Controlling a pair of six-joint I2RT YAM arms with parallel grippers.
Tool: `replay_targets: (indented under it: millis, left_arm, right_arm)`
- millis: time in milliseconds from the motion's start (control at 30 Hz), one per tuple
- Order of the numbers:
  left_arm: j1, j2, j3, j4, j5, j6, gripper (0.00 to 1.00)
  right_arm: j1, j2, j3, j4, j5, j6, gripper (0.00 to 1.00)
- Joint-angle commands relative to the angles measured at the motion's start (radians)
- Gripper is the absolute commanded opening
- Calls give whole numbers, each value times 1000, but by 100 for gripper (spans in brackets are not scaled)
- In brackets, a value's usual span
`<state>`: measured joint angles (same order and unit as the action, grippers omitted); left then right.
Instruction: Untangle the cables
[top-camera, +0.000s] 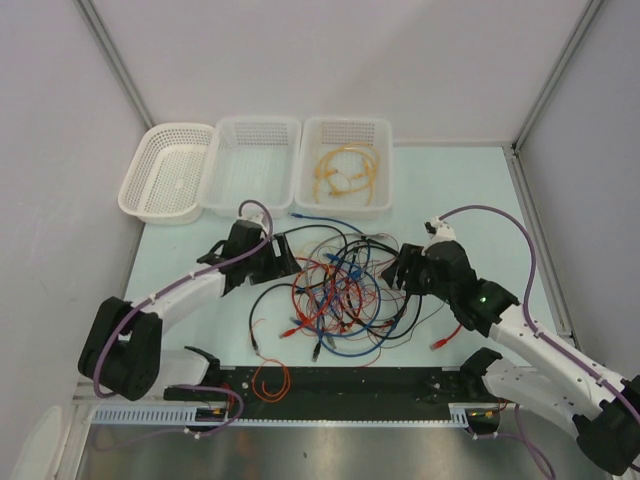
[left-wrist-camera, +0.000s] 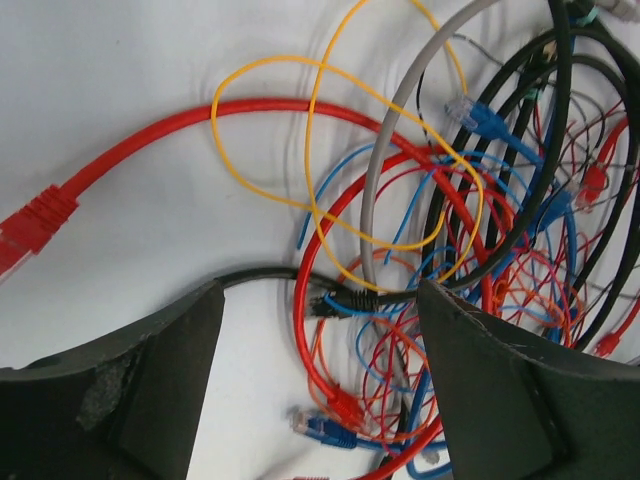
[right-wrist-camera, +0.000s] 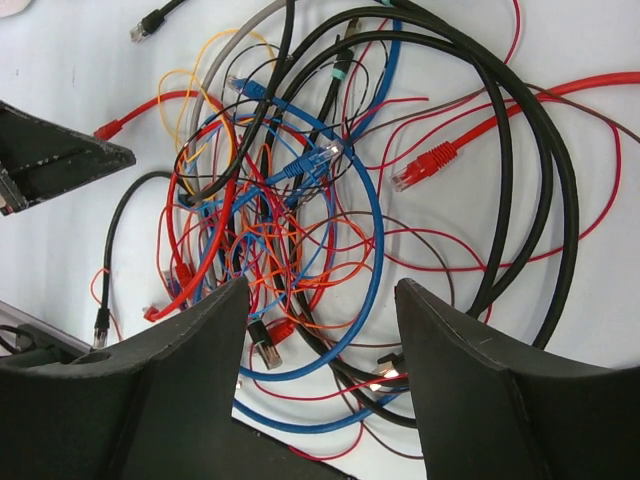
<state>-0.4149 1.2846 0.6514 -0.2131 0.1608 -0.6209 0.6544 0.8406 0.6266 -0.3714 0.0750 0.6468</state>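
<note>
Both arms reach forward, low, angled inward. Left gripper and right gripper: jaws apart, nothing clamped. The cables lie tangled between the two grippers, just ahead of their fingertips.

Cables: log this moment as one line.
cables tangled on table | left fingers open, left of pile | right fingers open, right of pile

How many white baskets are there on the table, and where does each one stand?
3, side by side along the far edge: the left basket and the middle basket look empty; the right basket holds a pale yellow cable. None seems hidden.
</note>
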Motion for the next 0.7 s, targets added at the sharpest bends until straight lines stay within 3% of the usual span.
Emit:
replay_targets:
  millis: [0,367,667]
  left_arm:
    - [-4,54,36,153,-10,-94,82]
    - [-22,327,293,135,-52,-155,75]
    - [-47,403,306,118,-18,-200,71]
  right_arm:
    - [17,5,8,14,69,5,65]
    - [42,23,1,14,94,16,65]
    - [36,3,-13,-1,112,-6,65]
